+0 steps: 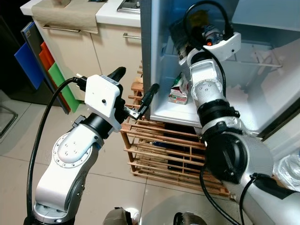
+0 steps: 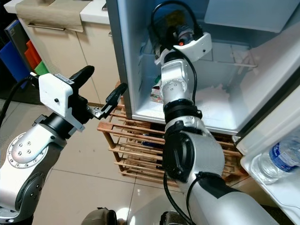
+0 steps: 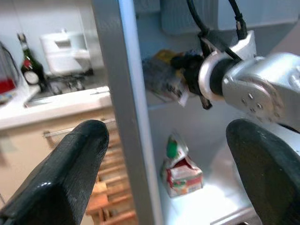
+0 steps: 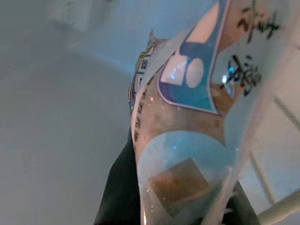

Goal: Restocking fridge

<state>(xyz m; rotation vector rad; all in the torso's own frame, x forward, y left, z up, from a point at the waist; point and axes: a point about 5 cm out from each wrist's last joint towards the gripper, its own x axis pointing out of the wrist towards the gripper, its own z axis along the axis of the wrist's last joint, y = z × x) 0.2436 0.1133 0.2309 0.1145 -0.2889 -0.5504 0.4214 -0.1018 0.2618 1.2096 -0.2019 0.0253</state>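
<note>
The right gripper (image 1: 190, 35) is reaching deep inside the fridge (image 1: 151, 56), jaws pinching a packet (image 4: 197, 117) above the carton (image 1: 178, 92). The left gripper (image 1: 136, 91), jaws spread, is hovering outside the fridge. Seat the packet fully before releasing.

Open fridge (image 1: 154, 56) standing beside the kitchen counter, a red-and-green carton (image 1: 178, 92) sitting on its bottom shelf (image 1: 187, 112), a slatted wooden crate rack (image 1: 154, 150) resting on the tiled floor (image 1: 18, 154) below.

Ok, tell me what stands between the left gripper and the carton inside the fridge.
Nothing, as seen in the left wrist view, stands between the left gripper and the carton.
</note>
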